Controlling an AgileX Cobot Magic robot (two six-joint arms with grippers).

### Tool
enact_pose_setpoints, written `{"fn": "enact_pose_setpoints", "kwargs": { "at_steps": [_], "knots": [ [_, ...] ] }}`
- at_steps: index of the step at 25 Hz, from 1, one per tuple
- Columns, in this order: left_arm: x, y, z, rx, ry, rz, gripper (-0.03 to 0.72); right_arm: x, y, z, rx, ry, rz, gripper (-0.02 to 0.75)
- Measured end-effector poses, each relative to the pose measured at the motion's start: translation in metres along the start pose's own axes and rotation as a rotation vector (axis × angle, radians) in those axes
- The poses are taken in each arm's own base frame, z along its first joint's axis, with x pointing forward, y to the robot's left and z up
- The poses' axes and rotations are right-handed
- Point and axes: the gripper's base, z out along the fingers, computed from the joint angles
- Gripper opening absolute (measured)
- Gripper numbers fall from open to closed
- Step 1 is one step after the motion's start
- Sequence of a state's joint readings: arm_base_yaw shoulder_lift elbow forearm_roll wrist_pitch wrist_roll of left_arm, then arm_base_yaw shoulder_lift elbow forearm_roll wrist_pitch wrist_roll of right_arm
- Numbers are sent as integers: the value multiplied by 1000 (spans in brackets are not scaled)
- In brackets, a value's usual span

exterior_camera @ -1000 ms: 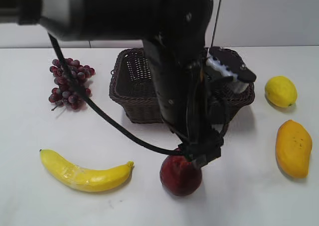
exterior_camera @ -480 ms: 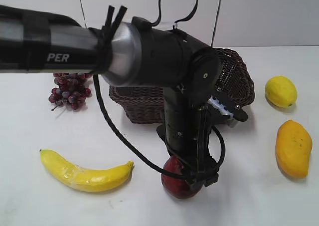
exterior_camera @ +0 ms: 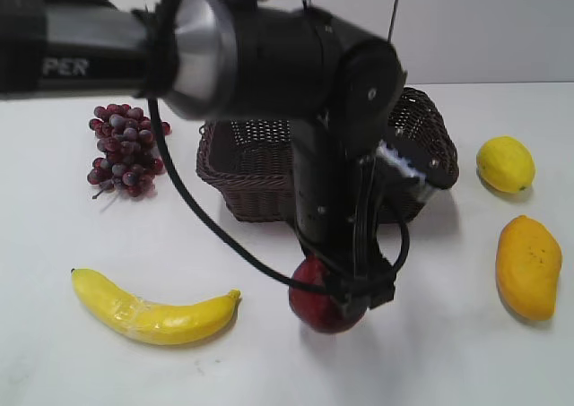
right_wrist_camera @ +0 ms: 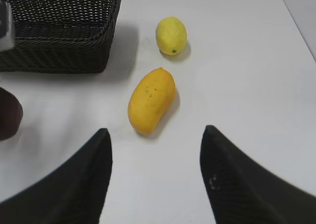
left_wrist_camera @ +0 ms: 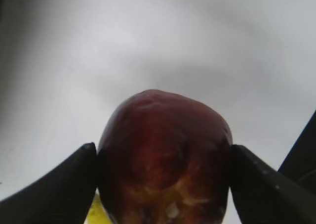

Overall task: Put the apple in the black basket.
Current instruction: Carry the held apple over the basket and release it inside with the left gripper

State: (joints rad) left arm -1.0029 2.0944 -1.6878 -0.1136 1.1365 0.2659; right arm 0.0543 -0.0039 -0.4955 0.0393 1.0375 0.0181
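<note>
The dark red apple point(exterior_camera: 316, 306) is at the table's front centre, just in front of the black basket point(exterior_camera: 238, 186). My left gripper point(exterior_camera: 348, 300) reaches down from above and is shut on the apple. In the left wrist view the apple point(left_wrist_camera: 163, 135) fills the space between the two jaws of the left gripper point(left_wrist_camera: 163, 184), touching both. My right gripper point(right_wrist_camera: 155, 179) is open and empty over bare table. The basket point(right_wrist_camera: 59, 31) and an edge of the apple point(right_wrist_camera: 7, 116) show at the left of the right wrist view.
A banana point(exterior_camera: 152, 312) lies front left and dark grapes point(exterior_camera: 126, 151) back left. A mango point(exterior_camera: 527, 264) and a lemon point(exterior_camera: 505, 163) lie to the right, also seen in the right wrist view as mango point(right_wrist_camera: 150, 101) and lemon point(right_wrist_camera: 171, 34).
The left arm has moved down over the apple, its jaws now round it. The apple sits slightly higher in the exterior view than before.
</note>
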Motion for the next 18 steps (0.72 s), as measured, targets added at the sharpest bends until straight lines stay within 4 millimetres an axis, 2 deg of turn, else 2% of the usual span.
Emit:
{"fn": "enact_pose_setpoints", "kwargs": {
  "at_steps": [5, 10, 14, 18],
  "knots": [
    [-19, -1, -63, -47, -139, 116, 597, 0, 0, 0, 1, 0, 0, 434],
    [-34, 12, -115, -110, -312, 118, 597, 0, 0, 0, 1, 0, 0, 434],
    [-33, 34, -142, -189, -382, 92, 597, 0, 0, 0, 1, 0, 0, 434],
    [-25, 62, -147, -249, -369, 42, 597, 0, 0, 0, 1, 0, 0, 434]
  ]
}}
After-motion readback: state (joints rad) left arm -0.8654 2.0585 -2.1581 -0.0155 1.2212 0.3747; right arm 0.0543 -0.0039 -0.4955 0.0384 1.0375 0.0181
